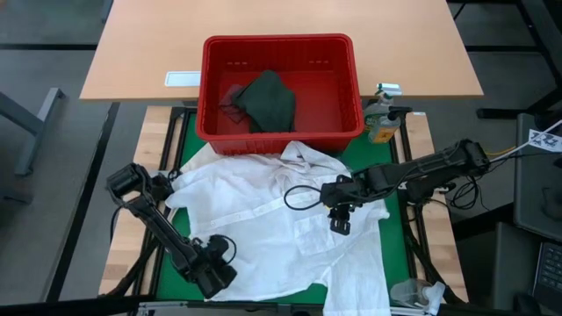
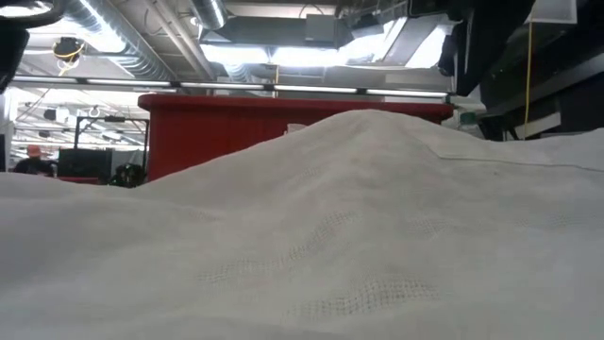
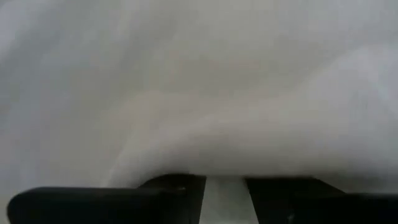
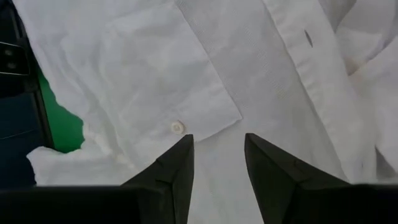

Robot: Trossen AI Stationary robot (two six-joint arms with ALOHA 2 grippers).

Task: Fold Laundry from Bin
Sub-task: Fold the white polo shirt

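White shirt (image 1: 263, 219) spread on the green mat (image 1: 397, 250), just in front of the red bin (image 1: 279, 53).
My right gripper (image 4: 217, 146) hovers over its pocket, jaws spread; my left gripper (image 1: 213, 266) sits at the near hem, jaws part open.

Shirt (image 1: 263, 233) spread on table (image 1: 430, 254) before bin (image 1: 279, 53), dark top (image 1: 268, 101) in bin, bottle (image 1: 382, 118) right of bin.

The green-covered tabletop (image 1: 399, 254) carries a large white button-up cotton shirt (image 1: 263, 228) spread across its middle to the near edge. A red rectangular plastic bin (image 1: 279, 132) stands at the far edge, its near wall touching the shirt's far side, with a small clear yellowish bottle (image 1: 382, 123) just beside it near the far right corner.
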